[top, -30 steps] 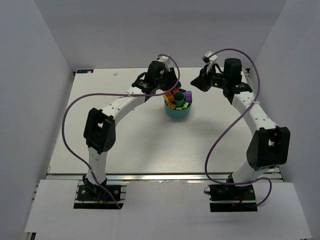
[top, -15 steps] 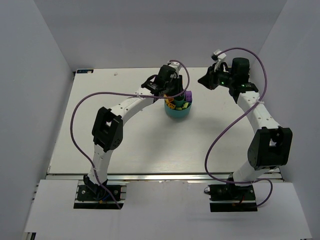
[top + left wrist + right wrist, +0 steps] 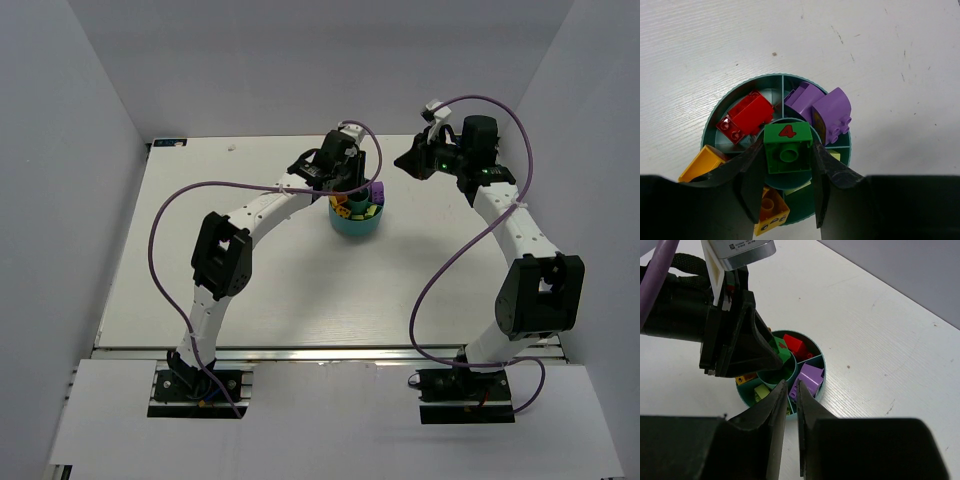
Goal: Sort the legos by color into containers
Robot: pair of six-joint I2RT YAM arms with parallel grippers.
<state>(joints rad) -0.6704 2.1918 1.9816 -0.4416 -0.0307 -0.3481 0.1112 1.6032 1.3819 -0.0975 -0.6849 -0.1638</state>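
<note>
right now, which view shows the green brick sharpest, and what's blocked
left wrist: sharp, even light, green brick clear, dark fingers overlap the teal dish. top external: dish tiny, bricks colour specks. right wrist: own fingers loom dark, left gripper masks part of the dish.

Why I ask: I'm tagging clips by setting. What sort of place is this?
Likely a robot lab cell: two arms bolted to a white table, plain grey walls around, one teal dish.

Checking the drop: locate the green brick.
In the left wrist view, the green brick is held in the left claw, over the teal dish's centre well.
</note>
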